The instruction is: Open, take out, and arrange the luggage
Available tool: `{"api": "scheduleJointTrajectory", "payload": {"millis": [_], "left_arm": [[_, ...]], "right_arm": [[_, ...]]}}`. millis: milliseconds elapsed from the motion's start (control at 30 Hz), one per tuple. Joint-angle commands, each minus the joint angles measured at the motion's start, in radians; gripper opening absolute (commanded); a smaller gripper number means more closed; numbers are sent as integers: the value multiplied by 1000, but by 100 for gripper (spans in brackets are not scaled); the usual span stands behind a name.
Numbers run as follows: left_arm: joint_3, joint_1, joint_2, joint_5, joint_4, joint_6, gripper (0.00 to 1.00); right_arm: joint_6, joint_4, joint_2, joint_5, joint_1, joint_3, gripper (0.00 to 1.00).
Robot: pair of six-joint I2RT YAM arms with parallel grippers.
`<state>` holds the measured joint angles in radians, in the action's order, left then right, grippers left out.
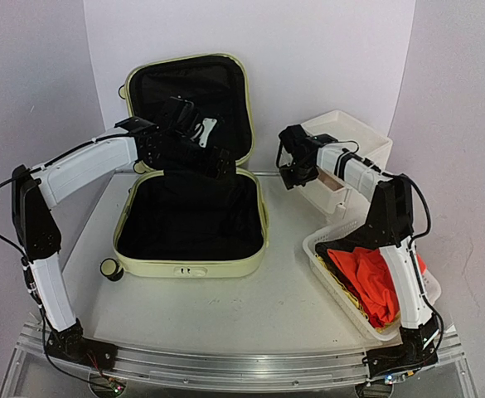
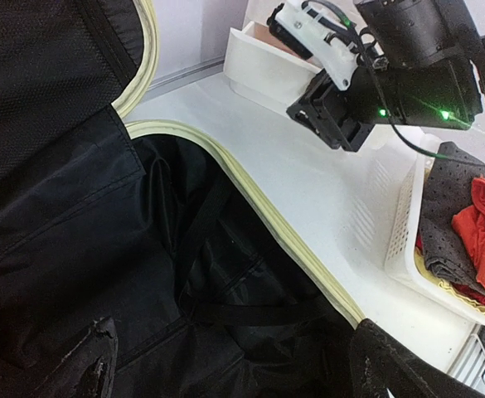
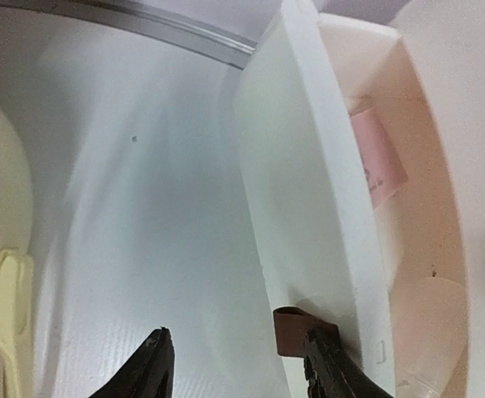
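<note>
The pale yellow-green suitcase [image 1: 188, 267] lies open on the table, its lid [image 1: 188, 104] upright against the back wall. Its black lining [image 2: 76, 249] looks empty apart from a loose strap [image 2: 250, 313]. My left gripper [image 1: 219, 163] hovers over the back right part of the suitcase's base, open and empty; its fingertips [image 2: 93, 365] frame the lining. My right gripper [image 1: 298, 176] is half open beside the white drawer box [image 1: 346, 157]. One of its fingers [image 3: 329, 369] sits by a brown pull tab [image 3: 294, 330] on a pulled-out drawer front [image 3: 308, 207].
A white mesh basket [image 1: 329, 265] at the front right holds red-orange and grey dotted clothes [image 2: 474, 224]. The open drawer [image 3: 408, 249] holds something pale pink. A suitcase wheel [image 1: 109, 268] pokes out at the front left.
</note>
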<state>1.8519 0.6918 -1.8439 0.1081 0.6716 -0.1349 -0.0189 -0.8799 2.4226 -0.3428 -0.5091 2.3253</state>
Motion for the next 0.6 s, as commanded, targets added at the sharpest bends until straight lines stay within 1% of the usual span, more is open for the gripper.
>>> {"api": "scheduleJointTrajectory", "payload": {"millis": [0, 267, 367, 433, 567], "left_arm": [[7, -13, 46, 21, -24, -10, 99], [7, -28, 44, 25, -23, -13, 98], [-1, -32, 46, 24, -23, -27, 99], [-5, -35, 48, 20, -23, -39, 99], [-15, -37, 52, -6, -22, -61, 98]], "right_arm": [[52, 43, -15, -150, 49, 68, 54], [81, 48, 12, -301, 86, 66, 54], [85, 51, 18, -333, 95, 75, 55], [75, 54, 7, -308, 95, 82, 56], [46, 104, -73, -107, 95, 35, 63]]}}
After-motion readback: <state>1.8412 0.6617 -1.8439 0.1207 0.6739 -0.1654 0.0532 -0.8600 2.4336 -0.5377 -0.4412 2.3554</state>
